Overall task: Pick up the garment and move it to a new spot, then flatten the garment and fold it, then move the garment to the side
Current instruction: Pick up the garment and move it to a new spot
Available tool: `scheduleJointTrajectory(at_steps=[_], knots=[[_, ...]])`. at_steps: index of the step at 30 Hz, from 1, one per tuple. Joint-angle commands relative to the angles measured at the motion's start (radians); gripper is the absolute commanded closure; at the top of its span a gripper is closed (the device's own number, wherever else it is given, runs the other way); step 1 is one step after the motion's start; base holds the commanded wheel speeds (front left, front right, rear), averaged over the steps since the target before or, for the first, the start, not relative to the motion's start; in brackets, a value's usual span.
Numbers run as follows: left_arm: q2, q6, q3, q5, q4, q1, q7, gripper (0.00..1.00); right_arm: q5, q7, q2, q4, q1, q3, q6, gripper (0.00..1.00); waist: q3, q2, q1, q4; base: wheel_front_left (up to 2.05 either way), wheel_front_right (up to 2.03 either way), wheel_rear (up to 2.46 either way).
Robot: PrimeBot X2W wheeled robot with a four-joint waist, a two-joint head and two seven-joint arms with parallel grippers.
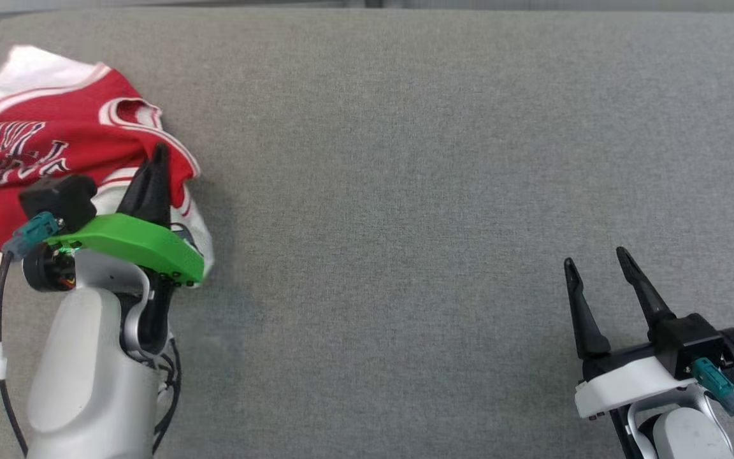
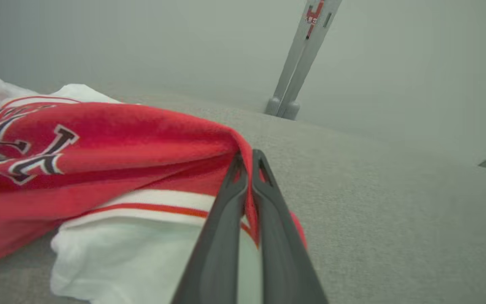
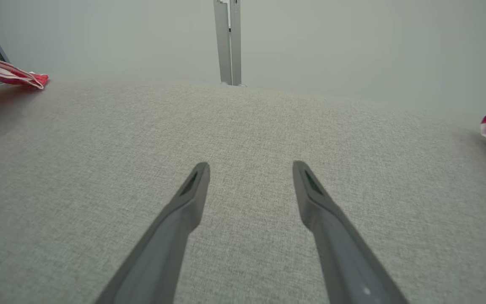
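Left end effector (image 2: 246, 157) clenched on crumpled red jersey (image 1: 55, 108), far-left corner of worktop (image 1: 405, 191); right end effector (image 1: 595, 258) released. Grasp made; lift, move under way; flatten, fold pending.

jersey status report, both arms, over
Left end effector shut on red jersey edge. Right end effector open above grey surface. Jersey crumpled, far left. Nothing seen blocking.
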Motion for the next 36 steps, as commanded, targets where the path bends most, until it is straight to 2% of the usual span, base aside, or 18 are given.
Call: scheduleJointTrajectory(at_steps=[1, 5, 7, 10, 15, 19, 25, 26, 27, 28, 29, 30, 34, 36], knots=[[-0.017, -0.002, -0.023, -0.013, -0.127, 0.053, 0.046, 1.00, 0.007, -0.003, 0.003, 0.002, 0.022, -0.006, -0.001, 0.00, -0.083, 0.0000, -0.0001, -0.024, 0.00, 0.00, 0.00], [-0.036, 0.029, -0.101, -0.043, -0.505, 0.167, 0.211, 1.00, 0.007, -0.003, 0.014, 0.004, 0.032, -0.011, -0.001, 0.00, -0.102, 0.0000, -0.0001, -0.052, 0.00, 0.00, 0.00], [-0.046, 0.052, -0.147, -0.057, -0.644, 0.206, 0.281, 1.00, 0.007, -0.003, 0.018, 0.005, 0.024, -0.011, -0.001, 0.00, -0.105, 0.0000, -0.0001, -0.079, 0.00, 0.00, 0.00], [-0.063, 0.072, -0.226, -0.098, -0.760, 0.236, 0.363, 1.00, 0.015, -0.003, 0.022, 0.003, 0.004, -0.014, -0.001, 0.00, -0.106, 0.0000, -0.0001, -0.129, 0.00, 0.00, 0.00], [-0.074, 0.081, -0.364, -0.133, -0.728, 0.194, 0.420, 1.00, 0.023, -0.003, 0.027, 0.014, -0.005, -0.011, -0.001, 0.00, -0.107, 0.0000, -0.0001, -0.226, 0.00, 0.00, 0.00], [-0.077, 0.091, -0.479, -0.181, -0.606, 0.119, 0.429, 1.00, 0.030, -0.003, 0.029, 0.022, -0.013, -0.017, -0.001, 0.00, -0.102, 0.0000, -0.0001, -0.316, 0.00, 0.00, 0.00], [-0.076, 0.107, -0.625, -0.342, -0.399, 0.010, 0.457, 1.00, 0.073, -0.003, 0.029, 0.038, -0.010, -0.011, -0.001, 0.00, -0.093, 0.0000, -0.0001, -0.428, 0.00, 0.00, 0.00], [-0.076, 0.118, -0.647, -0.376, -0.347, -0.021, 0.450, 0.96, 0.079, -0.003, 0.030, 0.043, -0.005, -0.014, -0.001, 0.00, -0.092, 0.0000, -0.0001, -0.444, 0.00, 0.00, 0.00], [-0.076, 0.124, -0.665, -0.381, -0.309, -0.045, 0.446, 0.79, 0.081, -0.003, 0.030, 0.046, -0.002, -0.010, -0.001, 0.00, -0.091, 0.0000, -0.0001, -0.454, 0.00, 0.00, 0.00], [-0.077, 0.129, -0.688, -0.396, -0.266, -0.070, 0.433, 0.54, 0.088, -0.003, 0.030, 0.050, 0.000, -0.007, -0.001, 0.00, -0.090, 0.0000, -0.0001, -0.466, 0.00, 0.00, 0.00], [-0.077, 0.132, -0.698, -0.413, -0.247, -0.082, 0.417, 0.12, 0.091, -0.003, 0.029, 0.053, 0.002, -0.006, -0.001, 0.00, -0.090, 0.0000, -0.0001, -0.471, 0.00, 0.00, 0.00], [-0.076, 0.150, -0.703, -0.461, -0.220, -0.094, 0.378, 0.00, 0.096, -0.003, 0.029, 0.056, 0.007, -0.003, -0.001, 0.00, -0.092, 0.0000, -0.0001, -0.477, 0.00, 0.00, 0.00], [-0.075, 0.217, -0.707, -0.801, -0.204, -0.110, 0.154, 0.00, 0.110, -0.003, 0.030, 0.065, 0.015, 0.012, -0.001, 0.00, -0.096, 0.0000, -0.0001, -0.490, 0.00, 0.00, 0.00], [-0.077, 0.227, -0.761, -0.877, -0.185, -0.153, 0.070, 0.00, 0.113, -0.003, 0.029, 0.063, 0.016, 0.008, -0.001, 0.00, -0.094, 0.0000, -0.0001, -0.482, 0.00, 0.00, 0.00]])
